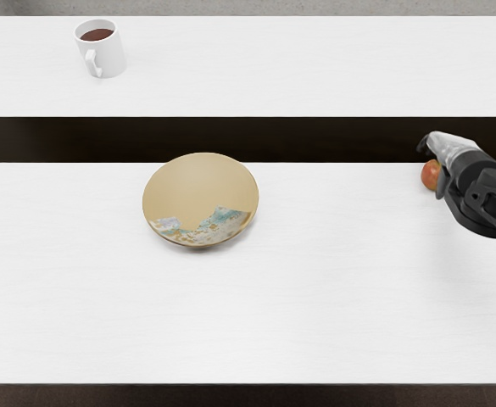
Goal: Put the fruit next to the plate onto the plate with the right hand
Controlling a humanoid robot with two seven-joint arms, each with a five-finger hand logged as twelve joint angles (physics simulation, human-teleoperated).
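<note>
I note the right hand partly covering the fruit at the counter's back edge near its right corner, grip unreadable; a loose hold may roll it off that edge, far from the plate.

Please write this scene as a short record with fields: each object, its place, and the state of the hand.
plate: tan with a bluish patch, centre of near table
fruit: reddish, far right of same table, partly behind the hand
right hand: against the fruit; grasp unclear
mug: white, dark liquid, far table, left
task: fruit not on plate yet
</note>
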